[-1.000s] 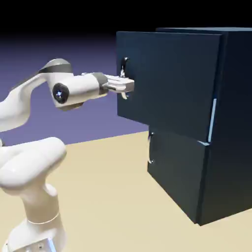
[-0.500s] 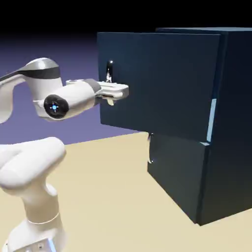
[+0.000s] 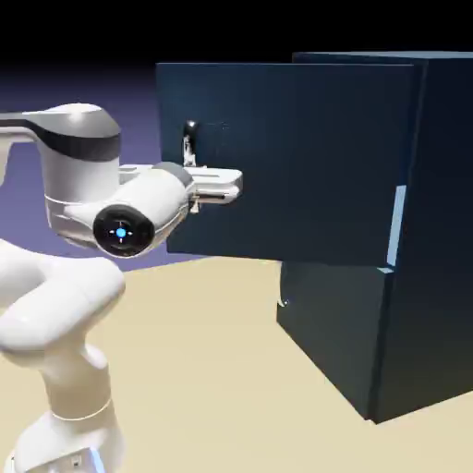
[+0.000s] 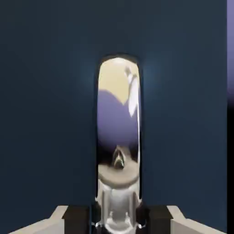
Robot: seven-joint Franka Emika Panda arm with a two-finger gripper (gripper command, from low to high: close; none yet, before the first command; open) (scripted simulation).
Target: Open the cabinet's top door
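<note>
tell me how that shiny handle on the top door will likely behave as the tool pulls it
The handle looks like rigid polished metal, so it probably won't flex. Its mirror finish may be slippery between the tool fingers. The top door stands partly open, so it probably swings freely.

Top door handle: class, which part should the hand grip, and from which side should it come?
Grip the handle's middle span, coming square to the top door's front face. It is a slim upright bar bowed off the panel, so fingers fit on either side. The hand is already shut there.
</note>
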